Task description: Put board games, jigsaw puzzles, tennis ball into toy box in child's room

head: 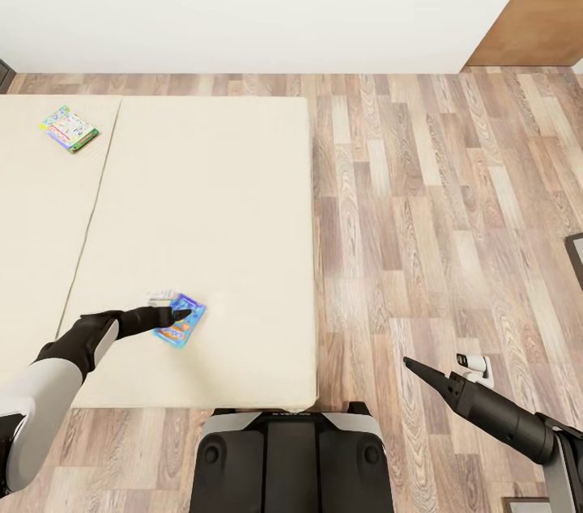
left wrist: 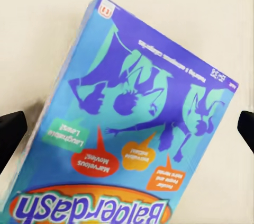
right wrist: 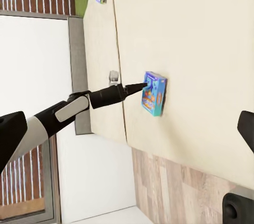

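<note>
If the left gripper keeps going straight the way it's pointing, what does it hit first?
Most likely the blue board game on the bed; the left gripper hangs right over it, jaws open either side.

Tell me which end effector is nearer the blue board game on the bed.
Left. The left end effector is right over the blue board game; the right end effector hangs above the floor, off the bed.

The blue board game [left wrist: 143,123] under my left tool [head: 185,312] looks like printed cardboard with a smooth, faintly glossy face, and the pale green board game [head: 70,129] further off seems to be the same printed card. Both lie on the bed [head: 219,197], whose cream pads look like soft, matt cloth. The floor [head: 437,214] is wood plank with a visible grain and low sheen, and my arms read as matt black plastic with smooth grey shells.
</note>
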Robot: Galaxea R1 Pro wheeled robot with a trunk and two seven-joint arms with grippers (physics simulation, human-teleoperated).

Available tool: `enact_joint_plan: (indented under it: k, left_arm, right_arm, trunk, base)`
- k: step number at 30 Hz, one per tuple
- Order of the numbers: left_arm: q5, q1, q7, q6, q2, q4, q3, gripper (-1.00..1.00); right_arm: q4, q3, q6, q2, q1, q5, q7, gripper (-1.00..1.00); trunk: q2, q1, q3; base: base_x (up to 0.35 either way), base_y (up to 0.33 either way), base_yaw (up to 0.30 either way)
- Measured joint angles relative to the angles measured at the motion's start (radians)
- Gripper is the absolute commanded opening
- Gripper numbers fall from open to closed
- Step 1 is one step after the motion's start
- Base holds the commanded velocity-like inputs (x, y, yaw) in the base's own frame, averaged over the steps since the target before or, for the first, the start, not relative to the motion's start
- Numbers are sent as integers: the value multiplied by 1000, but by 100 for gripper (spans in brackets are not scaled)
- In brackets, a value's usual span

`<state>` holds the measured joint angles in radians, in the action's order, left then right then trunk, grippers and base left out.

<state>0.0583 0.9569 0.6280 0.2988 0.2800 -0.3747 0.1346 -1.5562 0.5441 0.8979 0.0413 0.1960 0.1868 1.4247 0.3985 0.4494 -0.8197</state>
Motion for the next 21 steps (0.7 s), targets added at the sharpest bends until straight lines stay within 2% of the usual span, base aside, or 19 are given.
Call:
enact_joint_plan:
  k: [5, 21]
  left_arm:
    - [0, 0, 84, 1, -2, 1, -2, 100]
    - [0, 0, 107, 2, -10, 21, 3, 100]
  right_arm:
    - [0, 0, 0, 0, 0, 0, 0, 100]
    - [1, 0, 0, 0, 0, 0, 1, 100]
  trunk:
    - [0, 0, 0]
    - [0, 0, 0]
  base:
    - [0, 0, 0]
    - [0, 0, 0]
